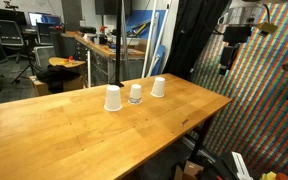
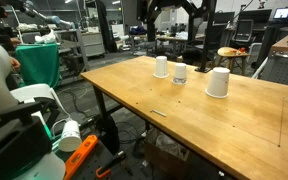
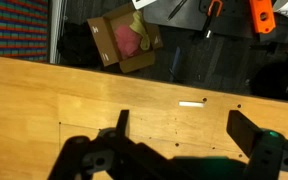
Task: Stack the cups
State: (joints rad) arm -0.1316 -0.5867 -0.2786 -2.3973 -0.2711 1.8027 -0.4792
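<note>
Your hand is spread wide and holds nothing. It is raised well above the desk and well apart from the cups, which do not show in the wrist view at all. They stand mouth-down in a short row, near one another but not touching, with the smaller cup between two white ones. Start with the end white cup, so only one neighbour sits near your fingers. Get it centred in the wrist view, then come straight down with the jaws either side of its tapered wall. Close gently, since such thin cups probably crush or slip. Lift straight up and centre it over the next cup before lowering.
</note>
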